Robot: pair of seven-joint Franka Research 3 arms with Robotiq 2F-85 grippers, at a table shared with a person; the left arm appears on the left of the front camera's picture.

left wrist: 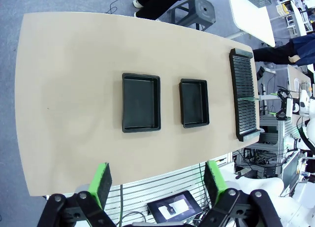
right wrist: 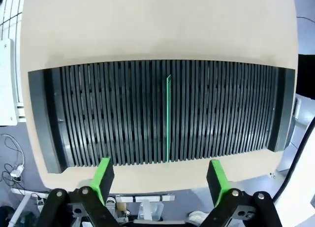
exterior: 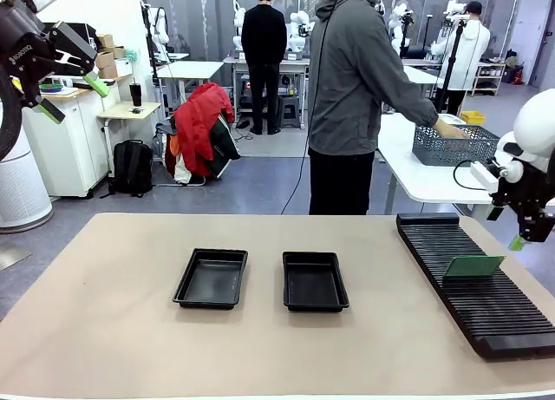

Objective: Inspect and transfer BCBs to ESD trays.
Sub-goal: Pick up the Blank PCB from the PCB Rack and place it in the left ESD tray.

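Two black ESD trays lie side by side mid-table with bare floors: the left tray [exterior: 211, 278] [left wrist: 141, 109] and the right tray [exterior: 315, 281] [left wrist: 194, 103]. One green BCB [exterior: 473, 266] [right wrist: 168, 118] stands on edge in a slot of the long black slotted rack [exterior: 481, 283] [right wrist: 157, 116] [left wrist: 243, 99]. My right gripper [right wrist: 160, 180] [exterior: 507, 228] hangs open high above the rack, roughly over the board. My left gripper [left wrist: 156, 182] [exterior: 74, 96] is raised high at the far left, open, holding nothing.
A person in a grey hoodie [exterior: 355, 88] stands at the table's far side, turned away, with a hand in a grey mesh basket [exterior: 453, 145] on a white side table. The tan tabletop [exterior: 104, 313] is bare around the trays.
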